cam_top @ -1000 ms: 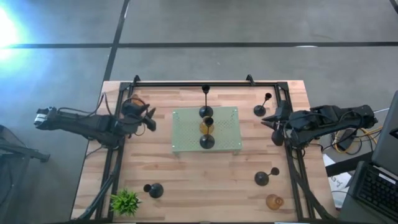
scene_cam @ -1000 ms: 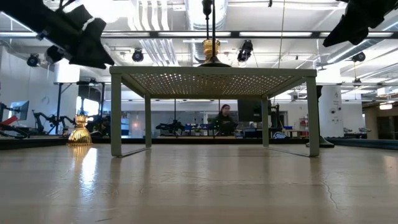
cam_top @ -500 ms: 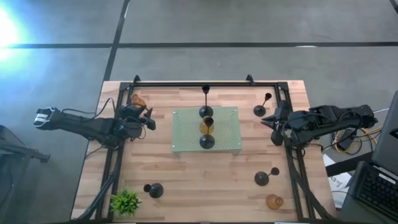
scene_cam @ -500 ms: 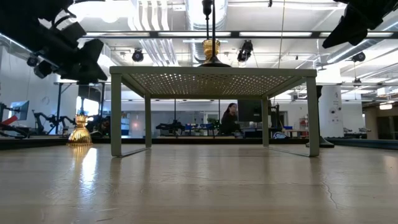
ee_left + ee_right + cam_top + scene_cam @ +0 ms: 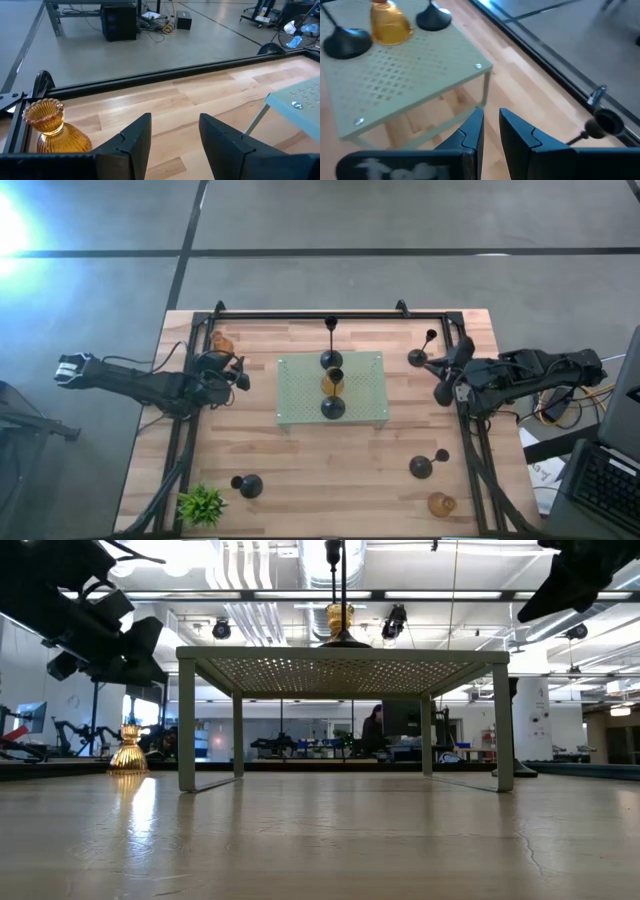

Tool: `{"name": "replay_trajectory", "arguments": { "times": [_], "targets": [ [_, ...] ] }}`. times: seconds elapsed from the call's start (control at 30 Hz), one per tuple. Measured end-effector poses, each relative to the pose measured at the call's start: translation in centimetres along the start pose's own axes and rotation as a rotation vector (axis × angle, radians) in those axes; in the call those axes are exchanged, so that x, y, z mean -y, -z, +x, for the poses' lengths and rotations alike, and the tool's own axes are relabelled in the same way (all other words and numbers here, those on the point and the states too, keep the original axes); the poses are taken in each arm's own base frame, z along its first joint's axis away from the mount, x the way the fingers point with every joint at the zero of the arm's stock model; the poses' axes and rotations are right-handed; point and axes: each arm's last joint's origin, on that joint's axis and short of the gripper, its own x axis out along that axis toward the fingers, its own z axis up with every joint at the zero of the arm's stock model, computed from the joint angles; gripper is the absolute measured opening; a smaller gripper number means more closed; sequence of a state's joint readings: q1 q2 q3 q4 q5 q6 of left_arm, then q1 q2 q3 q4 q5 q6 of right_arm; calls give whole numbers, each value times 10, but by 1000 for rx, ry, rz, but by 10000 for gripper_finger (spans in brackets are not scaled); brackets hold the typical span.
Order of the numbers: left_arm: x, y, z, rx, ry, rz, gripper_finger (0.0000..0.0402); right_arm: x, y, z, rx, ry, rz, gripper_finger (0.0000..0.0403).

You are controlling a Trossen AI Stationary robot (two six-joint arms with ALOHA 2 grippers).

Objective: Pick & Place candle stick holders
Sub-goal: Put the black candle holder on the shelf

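The pale green perforated mat (image 5: pixel 360 392) stands on legs mid-table and carries two black holders (image 5: pixel 331 360) (image 5: pixel 332 409) and an amber one (image 5: pixel 333 384). Another amber holder (image 5: pixel 222 340) (image 5: pixel 50 131) stands at the far left on its base. My left gripper (image 5: pixel 239 374) (image 5: pixel 175 137) is open and empty, just near-right of it. A black holder (image 5: pixel 418 358) stands at the far right; its cup (image 5: pixel 605 122) shows in the right wrist view. My right gripper (image 5: pixel 438 378) (image 5: pixel 491 132) hovers beside it, open by a narrow gap, empty.
More holders stand on the table: a black one (image 5: pixel 421 468) and an amber one (image 5: pixel 441 504) at the near right, a black one (image 5: pixel 250 486) at the near left beside the green plant (image 5: pixel 202 505). A black frame rail (image 5: pixel 330 313) runs along the far edge.
My left gripper has drawn back from the far-left amber holder toward the table's left and near edges and come lower, uncovering the holder, which stands where it was. My right gripper has shifted slightly toward the far-right black holder.
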State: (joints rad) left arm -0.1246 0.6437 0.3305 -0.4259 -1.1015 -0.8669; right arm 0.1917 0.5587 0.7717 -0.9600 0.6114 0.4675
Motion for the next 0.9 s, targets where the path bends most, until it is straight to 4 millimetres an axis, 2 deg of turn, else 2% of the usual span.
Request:
{"name": "replay_trajectory", "arguments": {
  "times": [0.33, 0.63, 0.9],
  "targets": [
    [-2, -1, 3, 6, -31, -35, 170, 4, -2, -1, 64, 118, 61, 52],
    [-2, -5, 5, 59, -72, -71, 170, 13, 6, -1, 73, 272, 276, 52],
    [-1, -12, 8, 108, -105, 6, 170, 7, 5, 10, -15, 304, 138, 52]
  ]
}}
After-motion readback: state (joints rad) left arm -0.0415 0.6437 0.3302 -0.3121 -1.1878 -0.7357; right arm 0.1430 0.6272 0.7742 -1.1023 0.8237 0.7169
